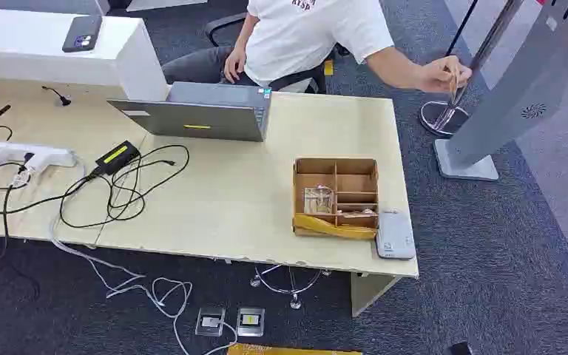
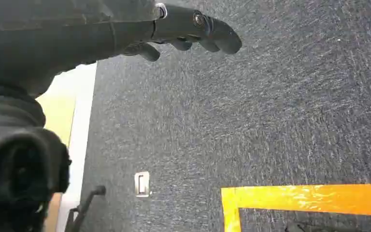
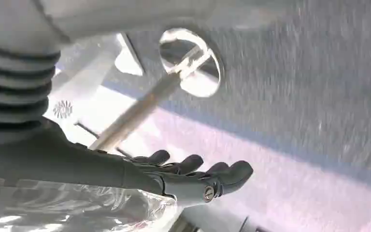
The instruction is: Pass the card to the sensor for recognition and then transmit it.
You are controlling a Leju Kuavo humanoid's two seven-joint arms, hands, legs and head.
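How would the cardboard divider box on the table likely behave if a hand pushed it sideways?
The cardboard box looks light and thin-walled, so it would probably slide easily on the smooth table. Its low, wide shape makes tipping unlikely. It sits right against the grey sensor pad near the table's corner, so a push that way would likely shove the pad towards the edge.

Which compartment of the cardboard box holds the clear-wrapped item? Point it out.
The large near compartment on the cardboard box's left side holds the clear-wrapped item. The one behind it is empty; the rest are narrow slots.
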